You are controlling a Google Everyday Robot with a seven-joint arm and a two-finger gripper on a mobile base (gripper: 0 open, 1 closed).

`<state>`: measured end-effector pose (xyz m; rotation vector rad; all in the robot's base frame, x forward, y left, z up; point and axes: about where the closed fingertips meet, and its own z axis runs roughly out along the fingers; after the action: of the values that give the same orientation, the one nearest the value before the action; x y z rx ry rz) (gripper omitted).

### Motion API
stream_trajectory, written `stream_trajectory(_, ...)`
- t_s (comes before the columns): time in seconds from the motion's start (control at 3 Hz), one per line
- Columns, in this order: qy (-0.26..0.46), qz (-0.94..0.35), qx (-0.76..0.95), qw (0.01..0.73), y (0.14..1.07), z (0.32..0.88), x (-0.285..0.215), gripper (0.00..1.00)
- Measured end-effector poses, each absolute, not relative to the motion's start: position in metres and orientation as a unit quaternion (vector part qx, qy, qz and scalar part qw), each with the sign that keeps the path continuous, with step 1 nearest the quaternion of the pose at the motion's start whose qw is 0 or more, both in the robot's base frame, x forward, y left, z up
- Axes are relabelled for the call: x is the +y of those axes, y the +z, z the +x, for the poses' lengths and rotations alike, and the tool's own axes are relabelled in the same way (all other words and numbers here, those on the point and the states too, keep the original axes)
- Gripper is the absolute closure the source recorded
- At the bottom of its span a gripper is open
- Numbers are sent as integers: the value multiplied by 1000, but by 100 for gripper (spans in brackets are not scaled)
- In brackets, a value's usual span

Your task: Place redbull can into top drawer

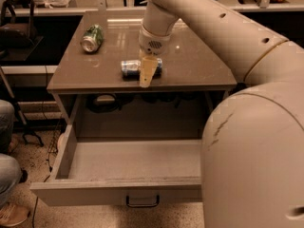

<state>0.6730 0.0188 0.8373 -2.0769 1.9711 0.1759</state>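
so two cans on the table (pixel 199 65): one redbull can (pixel 130 68) and one green can (pixel 92 37). one top drawer (pixel 95 194) with one handle (pixel 142 202), and one gripper (pixel 145 80), right over the redbull can near the table's front edge
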Motion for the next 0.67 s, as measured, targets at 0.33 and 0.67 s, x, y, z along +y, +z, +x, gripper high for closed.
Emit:
stream_trajectory(0.33, 71, -719, 679, 127, 827, 674, 23, 51)
stream_trajectory(0.67, 72, -723, 676, 125, 826, 674, 25, 76)
